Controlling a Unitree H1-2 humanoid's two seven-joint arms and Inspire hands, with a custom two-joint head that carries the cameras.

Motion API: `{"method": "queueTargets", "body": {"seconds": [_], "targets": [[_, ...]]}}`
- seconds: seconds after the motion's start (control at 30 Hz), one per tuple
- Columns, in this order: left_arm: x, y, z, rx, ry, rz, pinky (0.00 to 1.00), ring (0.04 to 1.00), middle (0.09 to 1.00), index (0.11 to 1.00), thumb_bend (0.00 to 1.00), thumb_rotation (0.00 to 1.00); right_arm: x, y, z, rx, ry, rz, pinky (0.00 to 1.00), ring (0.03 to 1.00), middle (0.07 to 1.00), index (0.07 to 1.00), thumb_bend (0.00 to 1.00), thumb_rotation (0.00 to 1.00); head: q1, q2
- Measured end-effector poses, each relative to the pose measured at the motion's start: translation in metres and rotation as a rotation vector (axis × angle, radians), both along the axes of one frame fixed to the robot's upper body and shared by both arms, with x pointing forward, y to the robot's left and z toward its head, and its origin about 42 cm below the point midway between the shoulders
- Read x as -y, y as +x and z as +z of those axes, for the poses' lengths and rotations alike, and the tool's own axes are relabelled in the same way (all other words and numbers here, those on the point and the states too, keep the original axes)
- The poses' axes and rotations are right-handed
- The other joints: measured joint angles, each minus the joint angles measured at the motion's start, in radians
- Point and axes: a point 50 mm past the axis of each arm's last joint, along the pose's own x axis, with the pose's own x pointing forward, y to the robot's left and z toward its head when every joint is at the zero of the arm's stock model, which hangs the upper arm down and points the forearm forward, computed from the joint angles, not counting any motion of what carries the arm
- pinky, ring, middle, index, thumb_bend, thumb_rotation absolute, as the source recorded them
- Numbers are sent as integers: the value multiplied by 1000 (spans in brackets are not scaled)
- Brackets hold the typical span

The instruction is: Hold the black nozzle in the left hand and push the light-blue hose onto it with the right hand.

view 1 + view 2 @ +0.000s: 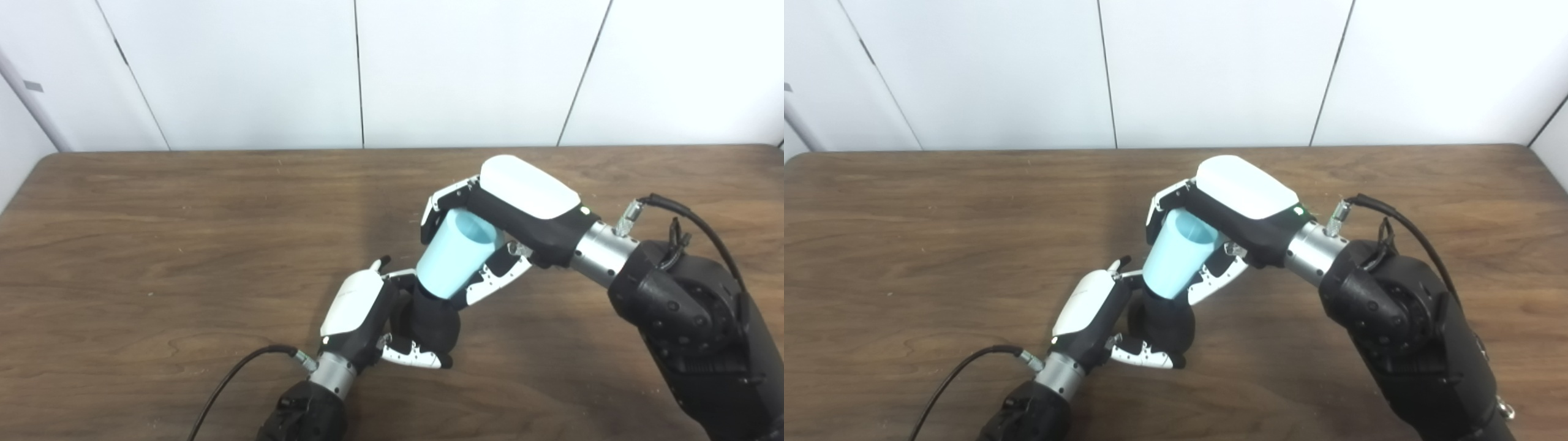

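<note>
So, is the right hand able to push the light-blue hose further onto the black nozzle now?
Probably yes: the right hand grips the light-blue hose, its lower end meeting the black nozzle, steadied by the left hand.

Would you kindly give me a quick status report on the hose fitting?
Left hand shut on black nozzle. Right hand shut on light-blue hose, its lower end meeting the nozzle top. Nothing in the way.

Left hand (1096, 318): wrapped around the black nozzle (1164, 327), low over the table (906, 245).
Right hand (1225, 214): clasping the light-blue hose (1176, 254), tilted.
Hose: narrow lower end meets the nozzle top.
</note>
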Motion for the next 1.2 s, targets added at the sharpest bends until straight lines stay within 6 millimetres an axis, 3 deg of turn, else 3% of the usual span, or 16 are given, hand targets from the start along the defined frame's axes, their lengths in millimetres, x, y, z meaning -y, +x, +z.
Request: {"method": "queueTargets", "body": {"seconds": [1.2], "targets": [[2,2,0,-4,-5,7,1000,660,476,506,520,0,-18,9,-14,-31,-23,64,311,432,505,520,497,0,-2,12]]}}
